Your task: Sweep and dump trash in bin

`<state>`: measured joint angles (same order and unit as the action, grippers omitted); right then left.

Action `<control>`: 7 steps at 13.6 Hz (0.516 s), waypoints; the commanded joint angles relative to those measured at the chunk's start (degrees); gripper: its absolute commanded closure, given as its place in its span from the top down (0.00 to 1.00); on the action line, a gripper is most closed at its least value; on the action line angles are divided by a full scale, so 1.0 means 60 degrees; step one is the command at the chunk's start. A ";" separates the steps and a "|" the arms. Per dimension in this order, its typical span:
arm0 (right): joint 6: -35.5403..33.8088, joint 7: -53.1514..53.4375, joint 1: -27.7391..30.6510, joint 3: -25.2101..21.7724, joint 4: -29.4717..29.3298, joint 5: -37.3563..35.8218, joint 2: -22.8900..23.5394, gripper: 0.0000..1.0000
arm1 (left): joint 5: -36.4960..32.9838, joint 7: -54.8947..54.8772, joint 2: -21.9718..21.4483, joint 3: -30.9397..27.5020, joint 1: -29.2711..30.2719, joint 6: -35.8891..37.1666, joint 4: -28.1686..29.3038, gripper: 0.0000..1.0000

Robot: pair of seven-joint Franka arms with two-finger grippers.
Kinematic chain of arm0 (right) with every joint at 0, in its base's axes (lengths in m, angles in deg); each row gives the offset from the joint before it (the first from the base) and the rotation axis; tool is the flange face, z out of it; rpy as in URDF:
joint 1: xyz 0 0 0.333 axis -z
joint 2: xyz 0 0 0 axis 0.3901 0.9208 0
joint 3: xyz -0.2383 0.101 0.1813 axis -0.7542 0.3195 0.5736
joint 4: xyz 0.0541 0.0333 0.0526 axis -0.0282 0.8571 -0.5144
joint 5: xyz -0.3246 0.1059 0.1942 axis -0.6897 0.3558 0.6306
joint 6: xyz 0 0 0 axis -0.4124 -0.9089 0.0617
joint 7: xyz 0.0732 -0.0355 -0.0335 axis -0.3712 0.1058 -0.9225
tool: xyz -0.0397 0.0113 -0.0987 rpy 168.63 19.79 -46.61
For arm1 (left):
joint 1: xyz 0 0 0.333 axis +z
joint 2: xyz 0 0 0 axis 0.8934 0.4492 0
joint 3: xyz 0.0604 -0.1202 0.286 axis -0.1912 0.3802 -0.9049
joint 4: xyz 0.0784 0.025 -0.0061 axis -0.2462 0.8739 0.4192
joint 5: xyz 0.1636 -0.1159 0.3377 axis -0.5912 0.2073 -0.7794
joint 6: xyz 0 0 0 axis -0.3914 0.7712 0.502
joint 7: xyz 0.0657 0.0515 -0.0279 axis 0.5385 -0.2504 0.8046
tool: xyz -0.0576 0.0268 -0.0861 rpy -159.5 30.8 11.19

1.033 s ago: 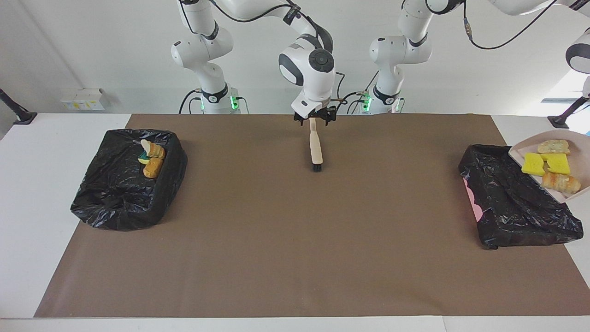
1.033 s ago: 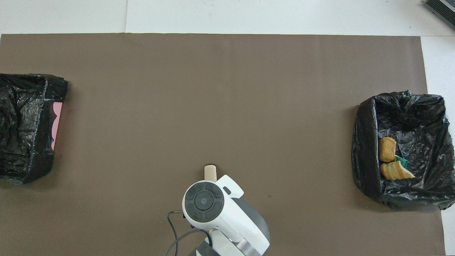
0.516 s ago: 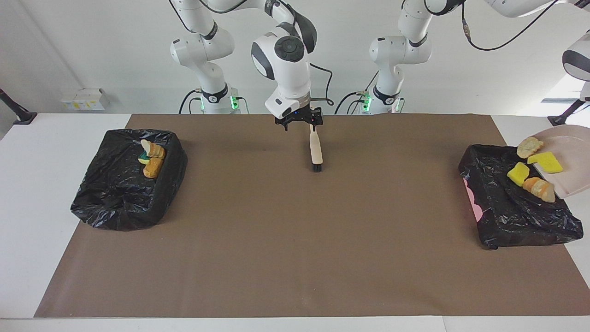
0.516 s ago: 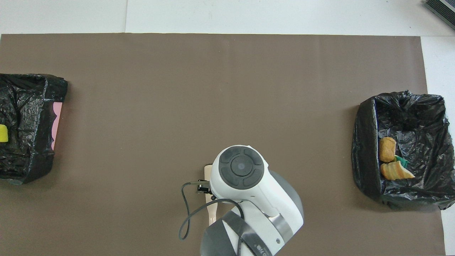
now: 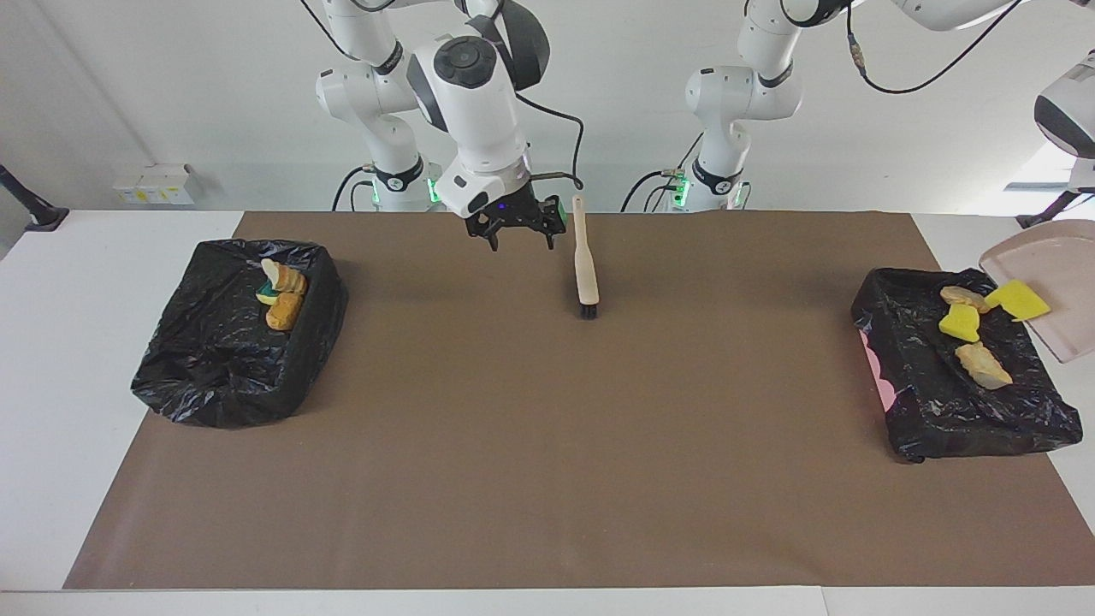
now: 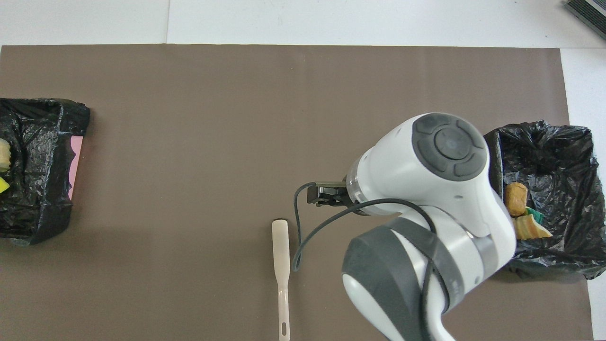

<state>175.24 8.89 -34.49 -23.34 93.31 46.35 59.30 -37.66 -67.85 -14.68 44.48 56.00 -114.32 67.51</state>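
The pink dustpan [image 5: 1048,282] hangs tilted over the black-bagged bin [image 5: 932,402] at the left arm's end of the table. One yellow trash chunk [image 5: 1018,299] still lies on the pan's lip. A yellow piece [image 5: 958,323] and two tan bits [image 5: 982,366] lie in the bin. The left gripper is past the frame's edge, shut on the pan. The brush [image 5: 585,265] [image 6: 280,258] lies flat on the brown mat. My right gripper [image 5: 520,235] [image 6: 326,195] hangs open and empty over the mat, just beside the brush handle.
A second black-bagged bin [image 5: 214,368] [image 6: 558,142] stands at the right arm's end, holding bread pieces [image 5: 284,299] [image 6: 516,199] and a green scrap. The brown mat [image 5: 547,445] covers most of the table.
The right gripper left the brush handle, rose and swung toward the right arm's end; the brush stayed put. The dustpan tipped further and most pieces slid off into the bin.
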 commanded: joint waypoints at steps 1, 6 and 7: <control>-0.0720 -0.1345 0.0733 0.0057 -0.0636 -0.0204 0.0044 1.00 | -0.0708 0.0631 -0.0169 0.0466 -0.0114 0.1035 -0.0224 0.00; -0.1162 -0.2492 0.1569 0.0042 -0.1180 -0.1607 0.0044 1.00 | -0.1092 0.1627 -0.0563 0.1680 -0.0115 0.2368 -0.0137 0.00; -0.1162 -0.2550 0.1759 0.0042 -0.1180 -0.2060 0.0044 1.00 | -0.0816 0.2080 -0.0651 0.1858 -0.0129 0.2691 -0.0078 0.00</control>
<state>169.68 -4.49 -26.05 -23.65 87.64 37.80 59.27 -43.51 -59.15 -16.73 53.78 55.73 -101.93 66.28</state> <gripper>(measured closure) 0.000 0.692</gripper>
